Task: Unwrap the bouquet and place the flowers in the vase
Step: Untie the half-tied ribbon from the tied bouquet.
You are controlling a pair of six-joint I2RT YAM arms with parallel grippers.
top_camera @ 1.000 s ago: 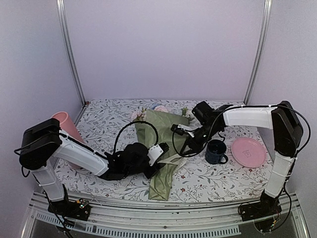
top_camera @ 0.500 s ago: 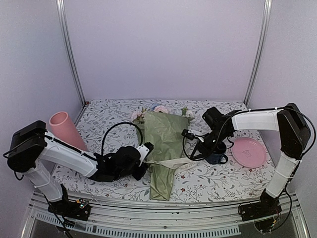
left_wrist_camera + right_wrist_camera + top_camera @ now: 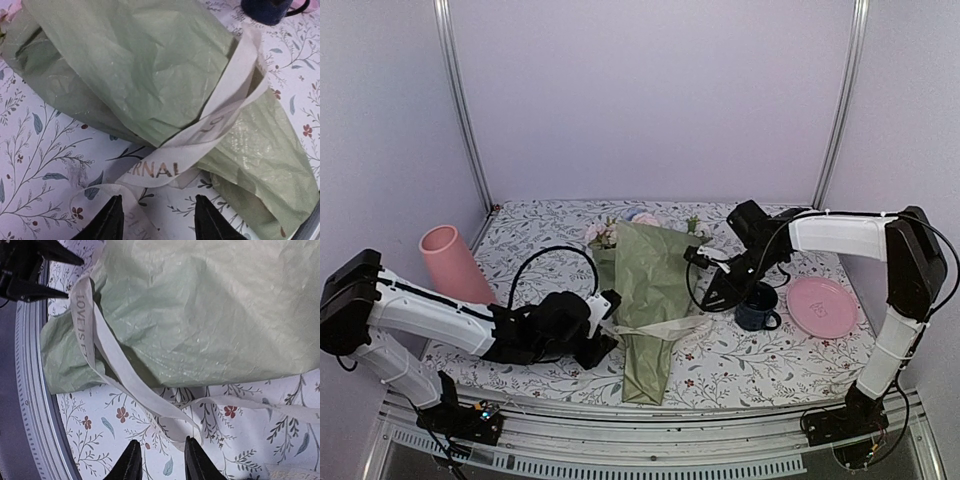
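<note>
- The bouquet lies wrapped mid-table, its ribbon slack around it.
- The left claw is half open and the right claw slightly open; both are empty.
- Pinch the ribbon's loose end squarely and draw it sideways gently.

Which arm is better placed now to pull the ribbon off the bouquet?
Probably the left. The ribbon lies slack just ahead of the left gripper, whose jaws stand open. The right gripper has only a thin strand near its fingertips.

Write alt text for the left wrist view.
An olive green paper-wrapped bouquet lies on a floral tablecloth, a loose, lettered cream ribbon looped around it. Two black fingers stand apart at the bottom edge, ribbon between them; a dark blue mug shows top right.
</note>
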